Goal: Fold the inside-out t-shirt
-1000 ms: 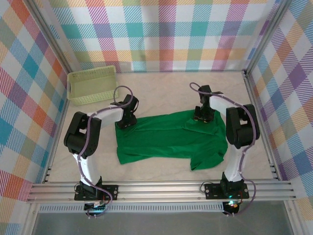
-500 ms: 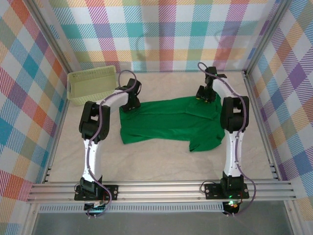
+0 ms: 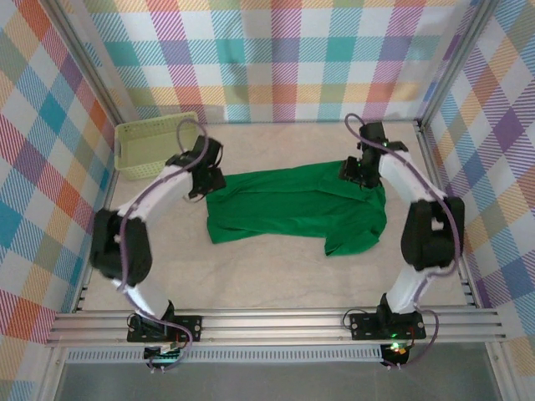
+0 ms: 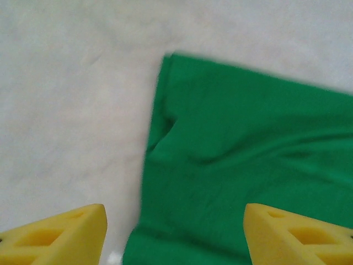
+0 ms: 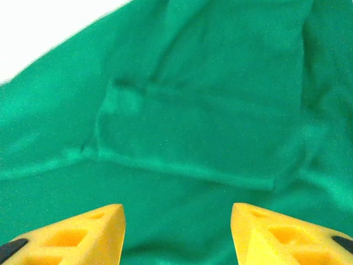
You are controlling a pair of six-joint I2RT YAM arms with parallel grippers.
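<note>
**Workspace.** A pale, cloth-like tabletop [image 3: 276,280] is enclosed on 3 sides by walls [image 3: 276,58] printed in a multicoloured plaid. Aluminium rails [image 3: 276,322] run along the near edge, where the 2 arm bases are bolted. A pale yellow-green lattice basket [image 3: 155,146] stands in the far left corner, clear of the garment.

**Garment.** The green t-shirt [image 3: 292,205] lies spread flat and wrinkled on the far half of the tabletop. Its long axis runs left to right. The left end finishes in a fairly straight edge. At the right end a lobe of cloth projects toward the near rails. The neck opening cannot be made out.

**Pincers.** The left pincer [image 3: 201,185] is at the shirt's far left corner, between the shirt and the basket. In the left wrist view its yellow fingers [image 4: 66,234] stand apart with nothing gripped. Bare tabletop lies to the left there, and the shirt's corner reaches down between the fingers. The right pincer [image 3: 355,171] is over the far right corner of the shirt. In the right wrist view its fingers [image 5: 83,234] are likewise apart and hold nothing. A fold or seam in the green cloth runs across just beyond the tips.
</note>
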